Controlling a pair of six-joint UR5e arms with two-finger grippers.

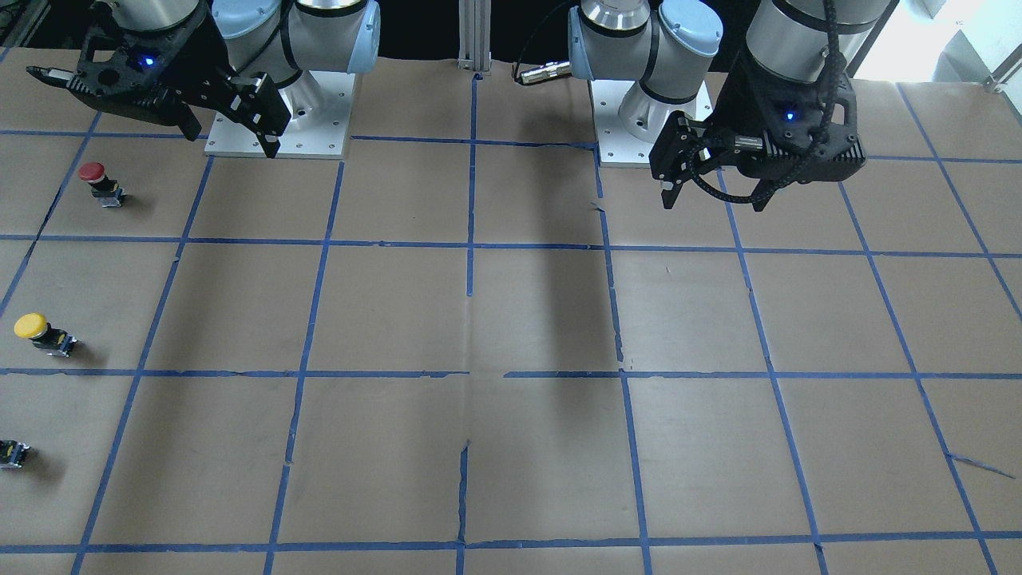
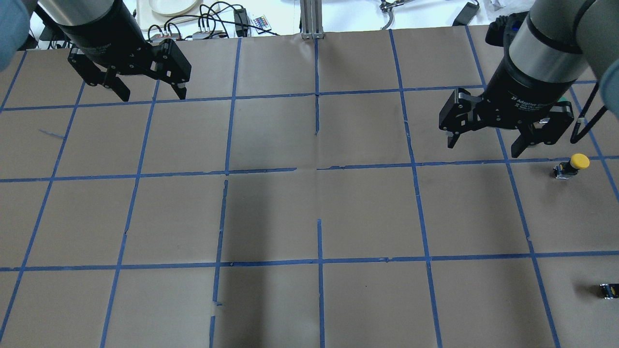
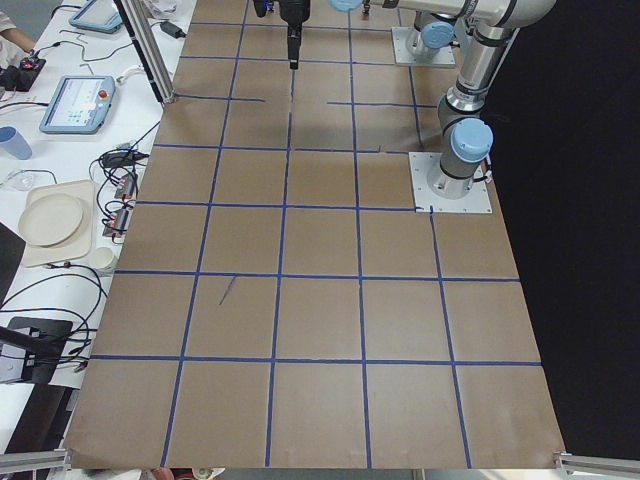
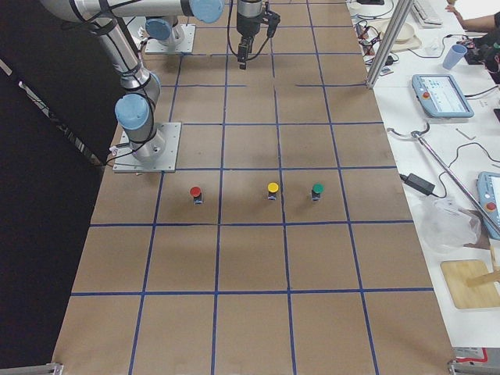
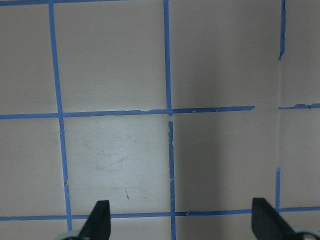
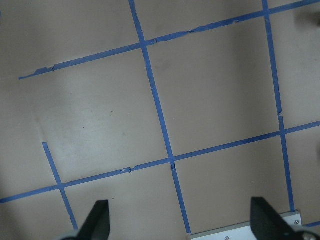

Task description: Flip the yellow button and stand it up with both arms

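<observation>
The yellow button stands near the table's right edge, yellow cap up as far as I can tell. It also shows in the front view and the right side view. My right gripper hangs open and empty above the table, a little left of the button and not touching it; it also shows in the front view. My left gripper hangs open and empty over the far left of the table, and shows in the front view. Both wrist views show taped table between open fingertips, the right one also part of a white base plate.
A red-capped button stands nearer the robot, and a green-capped one farther out, in line with the yellow one. A small black block shows at the view's edge. Two white base plates sit at the robot's side.
</observation>
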